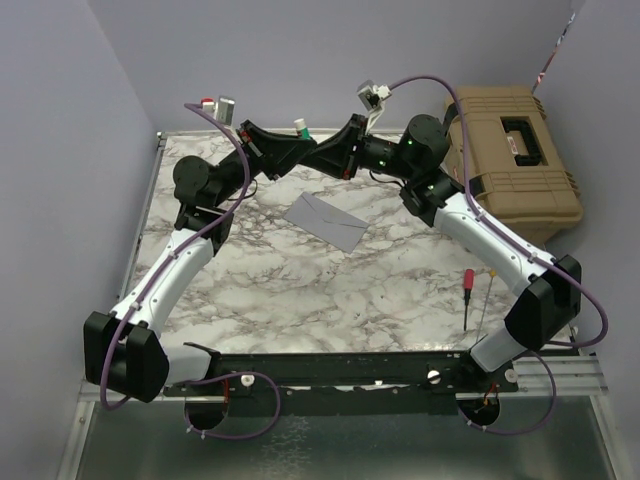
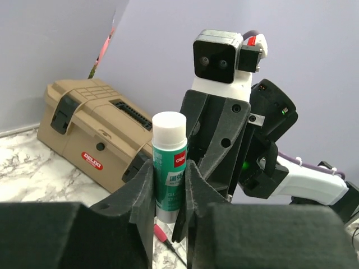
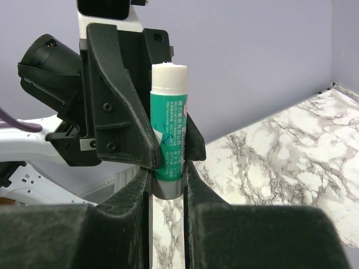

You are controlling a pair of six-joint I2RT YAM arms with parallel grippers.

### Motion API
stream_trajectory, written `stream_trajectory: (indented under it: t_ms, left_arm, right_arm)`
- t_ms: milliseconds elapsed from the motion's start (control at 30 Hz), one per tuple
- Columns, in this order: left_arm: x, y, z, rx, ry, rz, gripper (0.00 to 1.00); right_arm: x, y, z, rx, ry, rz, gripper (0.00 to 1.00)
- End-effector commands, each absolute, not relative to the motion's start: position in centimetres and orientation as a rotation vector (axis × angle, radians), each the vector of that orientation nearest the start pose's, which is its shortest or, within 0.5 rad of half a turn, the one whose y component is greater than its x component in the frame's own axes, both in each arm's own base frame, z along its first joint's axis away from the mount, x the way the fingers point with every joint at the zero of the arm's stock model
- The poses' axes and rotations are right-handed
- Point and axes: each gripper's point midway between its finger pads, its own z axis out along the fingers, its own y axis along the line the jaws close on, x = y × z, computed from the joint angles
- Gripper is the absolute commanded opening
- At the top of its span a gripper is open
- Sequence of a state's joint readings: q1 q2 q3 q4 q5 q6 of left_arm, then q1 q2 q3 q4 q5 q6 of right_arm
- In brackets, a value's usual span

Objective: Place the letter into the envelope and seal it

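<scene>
Two arms meet above the far side of the table (image 1: pixel 300 290) | left fingers (image 2: pixel 143 190) and right fingers (image 3: pixel 195 185) both clenched on one glue stick (image 2: pixel 169 168) — likely a handover or uncapping before sealing | envelope (image 1: pixel 328 221) lies flat mid-table, apart from both arms | letter not visible — presumably inside.

From the envelope (image 1: pixel 328 220): jammed at 12 o'clock by left gripper (image 2: pixel 170 190) and right gripper (image 3: pixel 167 174), both pinching a glue stick (image 1: pixel 299 128). Hemmed at 9 and 3 by the forearms (image 1: pixel 185 262), at 2 by a toolbox (image 1: pixel 505 185). Passable at 6; littered at 4 by a screwdriver (image 1: pixel 466 298).
</scene>
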State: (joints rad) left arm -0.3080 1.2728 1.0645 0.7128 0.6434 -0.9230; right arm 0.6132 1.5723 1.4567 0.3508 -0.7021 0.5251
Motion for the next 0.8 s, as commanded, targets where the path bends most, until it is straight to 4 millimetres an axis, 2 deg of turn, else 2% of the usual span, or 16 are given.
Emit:
stream_trajectory:
  t_ms: [0, 33, 67, 200, 267, 400, 533, 600, 667, 767]
  left_arm:
    - [31.4, -24.1, 44.2, 0.298, 1.272, -1.407, 0.08]
    - [31.5, -24.0, 44.2, 0.296, 1.269, -1.4, 0.02]
    - [31.6, -24.0, 44.2, 0.293, 1.267, -1.392, 0.0]
    - [32.6, -23.5, 43.7, 0.25, 1.276, -1.338, 0.0]
    - [33.6, -23.0, 43.1, 0.203, 1.3, -1.28, 0.0]
    - [36.1, -21.2, 41.1, 0.09, 1.367, -1.112, 0.0]
    - [38.0, -19.0, 38.5, -0.017, 1.452, -0.941, 0.0]
    - [38.2, -18.6, 37.6, -0.017, 1.477, -0.897, 0.0]
    - [38.3, -18.7, 36.9, -0.001, 1.499, -0.886, 0.0]
    - [38.1, -19.4, 36.1, 0.037, 1.524, -0.909, 0.0]
  right_arm:
    - [29.8, 37.5, 42.9, -0.777, 1.296, 1.428, 0.0]
    - [29.8, 37.4, 42.7, -0.788, 1.302, 1.426, 0.0]
    - [29.7, 37.4, 42.2, -0.799, 1.318, 1.419, 0.05]
    - [30.5, 36.8, 40.4, -0.802, 1.403, 1.347, 0.53]
    - [31.2, 36.1, 39.0, -0.774, 1.47, 1.282, 0.65]
    - [33.6, 33.9, 35.1, -0.677, 1.643, 1.122, 0.68]
    - [37.4, 30.1, 28.9, -0.478, 1.93, 0.811, 0.68]
    - [39.6, 27.0, 25.7, -0.327, 2.083, 0.609, 0.68]
    - [41.0, 23.5, 21.8, -0.162, 2.231, 0.411, 0.68]
    - [41.6, 18.5, 16.1, 0.073, 2.406, 0.201, 0.68]
